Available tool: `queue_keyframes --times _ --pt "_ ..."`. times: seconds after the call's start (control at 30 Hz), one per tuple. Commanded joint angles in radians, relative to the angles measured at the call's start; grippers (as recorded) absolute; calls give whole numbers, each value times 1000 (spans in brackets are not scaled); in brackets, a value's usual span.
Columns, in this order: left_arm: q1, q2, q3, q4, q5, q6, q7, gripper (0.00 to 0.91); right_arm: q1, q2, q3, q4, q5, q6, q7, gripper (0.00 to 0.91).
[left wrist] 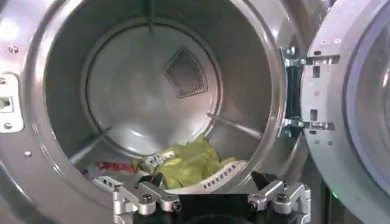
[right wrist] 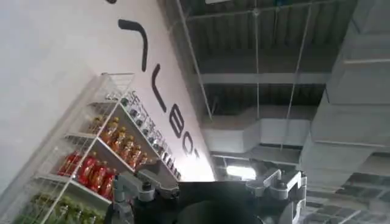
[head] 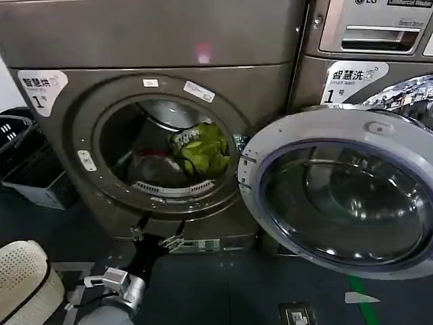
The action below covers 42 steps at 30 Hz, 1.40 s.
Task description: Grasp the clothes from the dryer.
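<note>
step: approach, nothing grasped yet
left claw [head: 161,238]: wide open, empty, below bronze-grey dryer [head: 81,40] porthole
lime-green-and-white clothes heap [head: 201,150]: on drum floor
next: reach in, close on heap
right claw [right wrist: 207,185]: open, empty, pointing at ceiling

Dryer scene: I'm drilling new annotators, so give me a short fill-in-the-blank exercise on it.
1. The dryer door stands ____.
2. The brightest of the clothes in the drum is lime ____.
3. The left claw hovers below the porthole with its fingers ____.
4. The sticker on the dryer front shows the number ____.

Missing words: open; green; open; 1
</note>
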Motion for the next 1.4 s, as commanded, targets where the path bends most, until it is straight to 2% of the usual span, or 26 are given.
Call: queue_keyframes --times 0.03,1.4 --pt "-2 0 3 3 1 0 1 907 0 0 -1 0 -1 0 0 907" --pt "-3 9 -5 -19 4 11 -10 907 -13 1 12 20 17 5 -2 907"
